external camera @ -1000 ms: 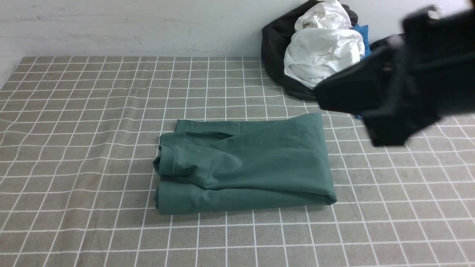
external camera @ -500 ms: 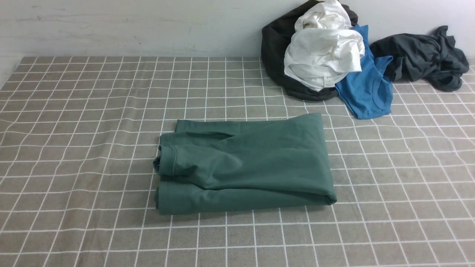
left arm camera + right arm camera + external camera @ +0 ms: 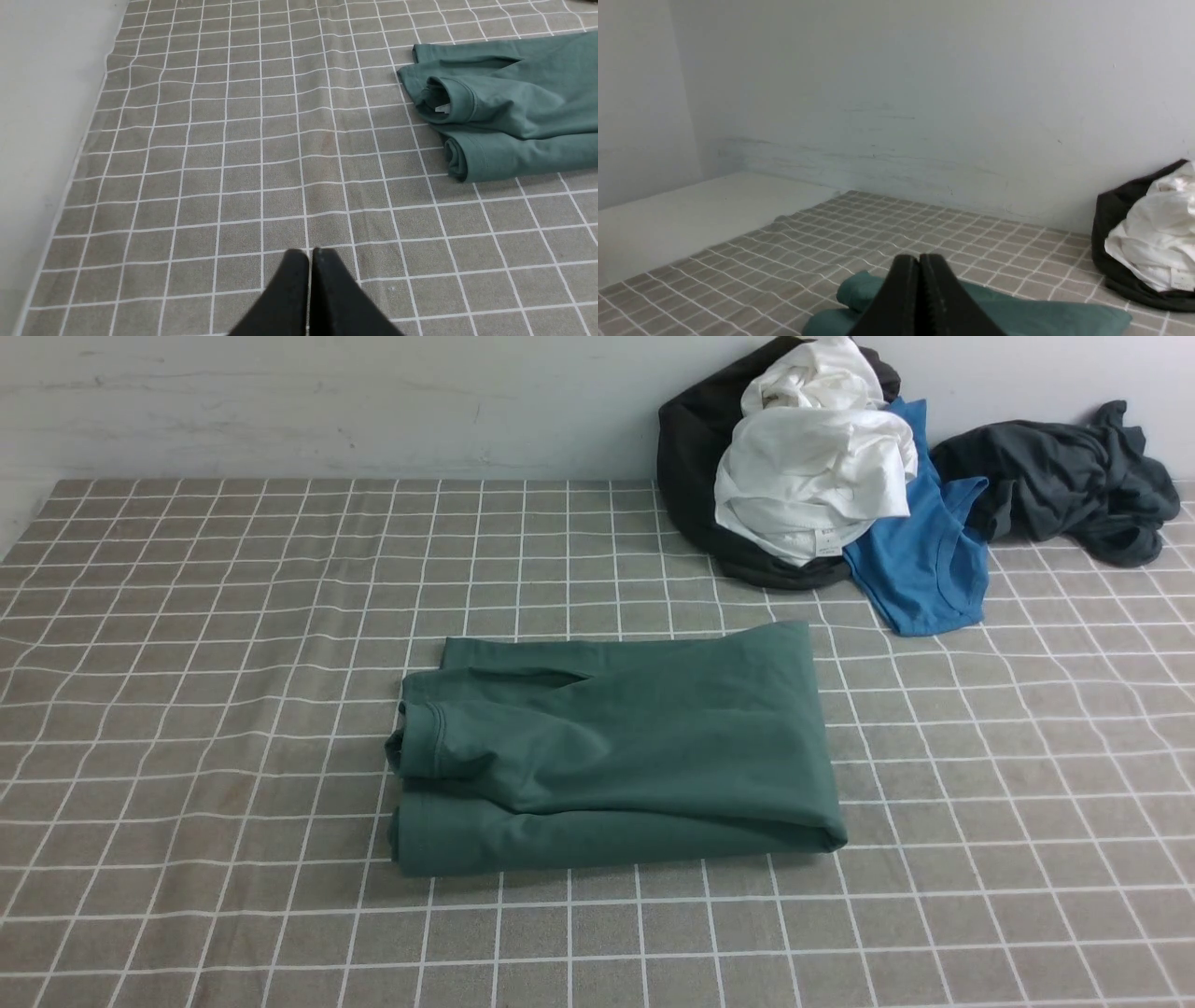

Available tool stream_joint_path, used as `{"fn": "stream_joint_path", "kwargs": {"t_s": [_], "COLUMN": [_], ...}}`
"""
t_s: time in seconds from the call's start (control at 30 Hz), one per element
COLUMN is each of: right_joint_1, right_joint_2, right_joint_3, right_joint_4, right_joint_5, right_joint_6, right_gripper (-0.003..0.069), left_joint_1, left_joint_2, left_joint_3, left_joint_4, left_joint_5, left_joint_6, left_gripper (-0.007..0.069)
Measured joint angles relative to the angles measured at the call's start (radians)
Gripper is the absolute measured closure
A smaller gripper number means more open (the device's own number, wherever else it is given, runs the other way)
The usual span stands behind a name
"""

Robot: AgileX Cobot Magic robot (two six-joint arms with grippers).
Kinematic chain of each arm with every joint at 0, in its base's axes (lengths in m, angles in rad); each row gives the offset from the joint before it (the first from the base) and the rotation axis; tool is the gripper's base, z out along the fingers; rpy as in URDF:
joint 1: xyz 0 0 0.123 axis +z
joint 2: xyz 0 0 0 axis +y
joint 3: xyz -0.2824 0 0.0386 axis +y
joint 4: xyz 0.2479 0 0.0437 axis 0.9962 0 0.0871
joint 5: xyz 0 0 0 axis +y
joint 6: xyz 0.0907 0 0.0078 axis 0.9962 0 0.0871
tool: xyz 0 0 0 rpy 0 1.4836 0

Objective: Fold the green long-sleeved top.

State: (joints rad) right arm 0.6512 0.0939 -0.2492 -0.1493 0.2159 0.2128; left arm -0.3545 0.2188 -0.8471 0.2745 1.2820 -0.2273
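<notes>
Left end effector point(image 3: 309, 254) and right end effector point(image 3: 920, 261) both closed, empty, clear of the dark green cotton long-sleeved top point(image 3: 607, 751), folded at table point(image 3: 187, 709) centre. Mixed clothing pile point(image 3: 812, 476) at one o'clock. Advice: leave undisturbed; retract high.

The right arm, which a second earlier crossed the front view above and beside the laundry pile, has left that view. The blue T-shirt point(image 3: 924, 560) and the dark grey garment point(image 3: 1064, 481) beside the white garment point(image 3: 812, 476), formerly hidden behind the arm, are now fully exposed.
</notes>
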Motion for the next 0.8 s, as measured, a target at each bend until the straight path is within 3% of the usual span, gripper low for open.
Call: {"fn": "stream_joint_path", "kwargs": {"t_s": [0.17,0.2,0.23,0.4,0.57,0.8], "right_joint_1": [-0.149,-0.253,-0.263,-0.504,-0.600,-0.680], "right_joint_2": [-0.001,-0.002,-0.002,-0.022,-0.096,-0.104], "right_joint_3": [0.041,0.060,0.060,0.179,0.276,0.276], "right_joint_4": [0.020,0.061,0.066,0.149,0.149,0.149], "right_joint_5": [0.016,0.015,0.015,-0.064,-0.095,-0.005], "right_joint_6": [0.007,-0.022,-0.022,-0.144,-0.148,-0.155], "right_gripper": [0.0673,0.0673,0.0673,0.0673,0.0673,0.0673], "left_joint_1": [0.000,0.000,0.000,0.000,0.000,0.000], "left_joint_2": [0.000,0.000,0.000,0.000,0.000,0.000], "left_joint_3": [0.000,0.000,0.000,0.000,0.000,0.000], "left_joint_4": [0.000,0.000,0.000,0.000,0.000,0.001], "left_joint_5": [0.000,0.000,0.000,0.000,0.000,0.000], "left_joint_6": [0.000,0.000,0.000,0.000,0.000,0.000], "left_gripper": [0.0632,0.0632,0.0632,0.0632,0.0632,0.0632]}}
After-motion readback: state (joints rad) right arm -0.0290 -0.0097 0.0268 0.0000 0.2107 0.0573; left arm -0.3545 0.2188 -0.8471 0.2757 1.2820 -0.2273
